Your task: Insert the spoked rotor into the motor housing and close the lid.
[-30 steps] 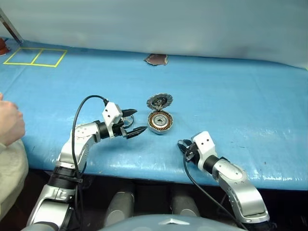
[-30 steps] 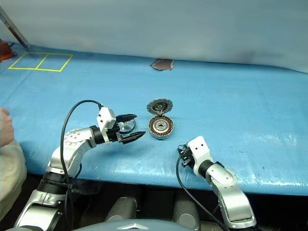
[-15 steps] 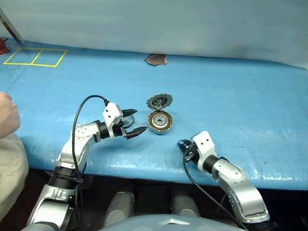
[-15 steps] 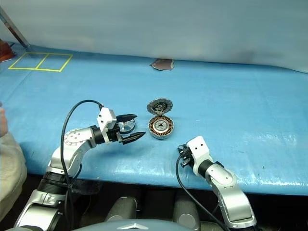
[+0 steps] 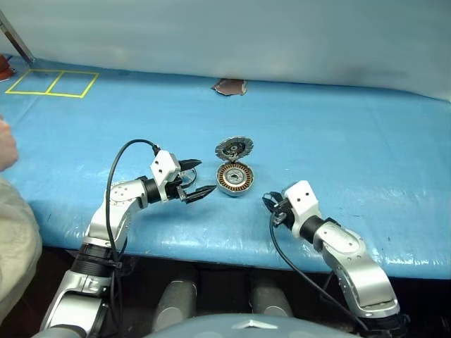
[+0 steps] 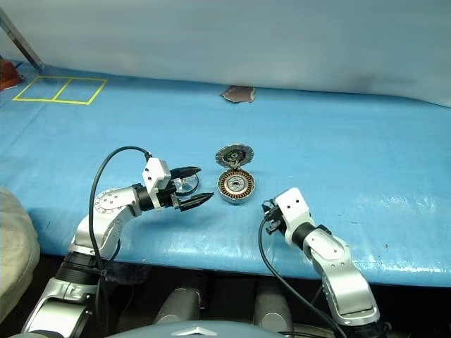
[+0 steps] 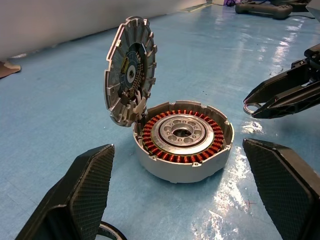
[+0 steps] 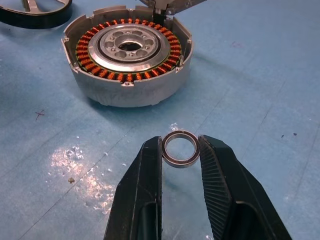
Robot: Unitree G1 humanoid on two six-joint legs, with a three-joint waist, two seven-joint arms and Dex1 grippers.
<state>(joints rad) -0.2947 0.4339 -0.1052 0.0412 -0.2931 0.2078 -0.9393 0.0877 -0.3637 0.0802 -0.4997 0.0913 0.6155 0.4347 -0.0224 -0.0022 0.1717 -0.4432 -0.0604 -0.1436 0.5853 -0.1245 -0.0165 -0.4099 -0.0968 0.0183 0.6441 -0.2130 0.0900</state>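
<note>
Rotor (image 6: 185,185), thin-spoked and rigid, lies flat on the bench (image 6: 352,141) under the left hand (image 6: 189,187), whose fingers gape empty; likely light and slippery, best pinched across its rim. Right hand (image 8: 181,152) pinches a small ring (image 8: 181,148) near the open-lidded housing (image 7: 182,140).

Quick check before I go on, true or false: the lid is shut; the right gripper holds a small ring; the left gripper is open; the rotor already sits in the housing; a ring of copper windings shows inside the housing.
1. The lid is shut. False: it stands open on the housing's rim.
2. The right gripper holds a small ring. True.
3. The left gripper is open. True.
4. The rotor sits in the housing. False: it lies on the table by the left gripper.
5. Copper windings show inside the housing. True.
</note>
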